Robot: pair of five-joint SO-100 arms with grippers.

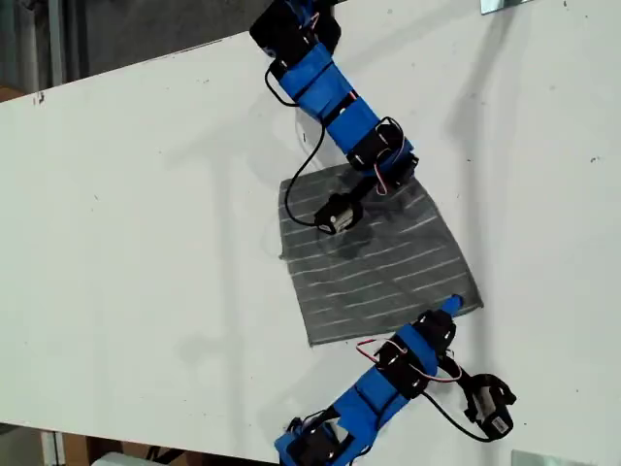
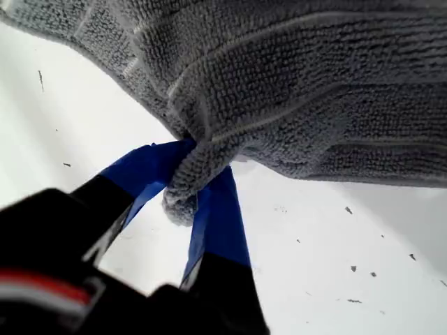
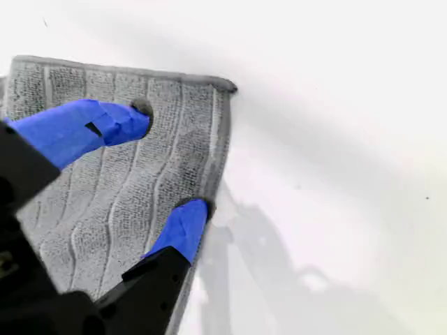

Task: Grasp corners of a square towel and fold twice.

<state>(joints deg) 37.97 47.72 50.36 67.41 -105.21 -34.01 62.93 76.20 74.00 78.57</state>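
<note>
In the exterior view you see the towel (image 1: 378, 257) lying on a white table (image 1: 146, 243) between 2 blue arms.

In the first wrist view, my first gripper (image 2: 194, 187) is clamped on a bunched corner (image 2: 183, 192) of the towel, lifting it.

In the second wrist view, my second gripper (image 3: 171, 164) hangs with jaws apart over another corner (image 3: 225, 85), which lies flat.

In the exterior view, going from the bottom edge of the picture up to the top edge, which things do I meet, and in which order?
my second end effector → the towel → my first end effector
</note>
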